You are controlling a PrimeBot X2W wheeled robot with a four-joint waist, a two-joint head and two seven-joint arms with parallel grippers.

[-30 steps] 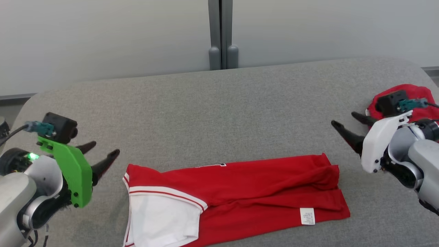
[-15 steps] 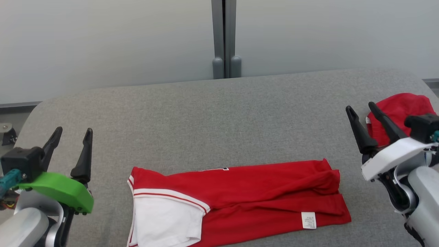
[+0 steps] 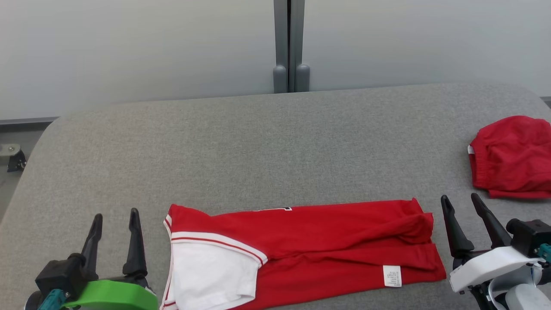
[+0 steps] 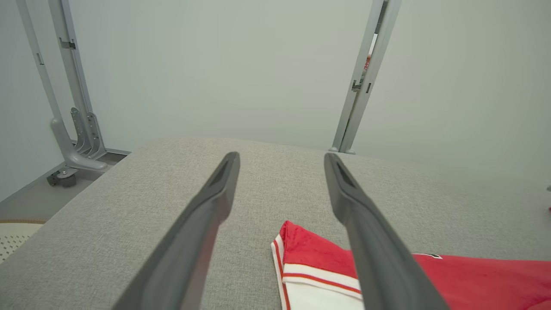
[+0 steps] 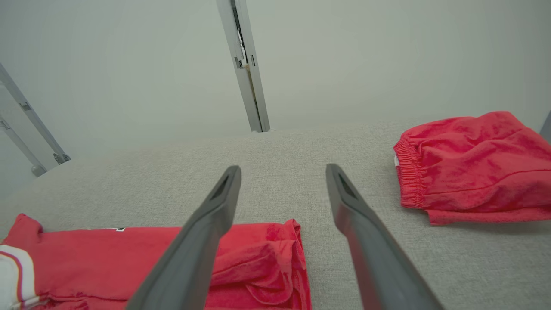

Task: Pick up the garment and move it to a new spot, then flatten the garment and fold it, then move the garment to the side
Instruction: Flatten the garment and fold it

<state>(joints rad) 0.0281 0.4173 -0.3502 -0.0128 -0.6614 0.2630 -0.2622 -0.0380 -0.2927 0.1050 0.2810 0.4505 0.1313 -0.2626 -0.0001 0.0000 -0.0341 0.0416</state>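
A red garment (image 3: pixel 327 245) with a white panel and striped trim at its left end lies folded into a long band near the front of the grey table (image 3: pixel 258 142). A small white label shows on its right part. My left gripper (image 3: pixel 114 217) stands open at the lower left, just left of the garment's white end (image 4: pixel 310 275). At the lower right my right gripper (image 3: pixel 459 201) is open beside the garment's bunched right end (image 5: pixel 275 254). Neither gripper touches the cloth. In the wrist views both pairs of fingers (image 4: pixel 215 202) (image 5: pixel 219 202) point over the table.
A second red cloth (image 3: pixel 512 157), crumpled with an elastic edge, lies at the table's right edge (image 5: pixel 469 163). A grey post (image 3: pixel 289 47) stands behind the table against a pale wall. The table's left edge drops to the floor and a metal stand foot (image 4: pixel 73 159).
Both arms have drawn back toward the near edge and turned their fingers to point away from me. The right arm no longer covers the crumpled red cloth. The camera shifted slightly.
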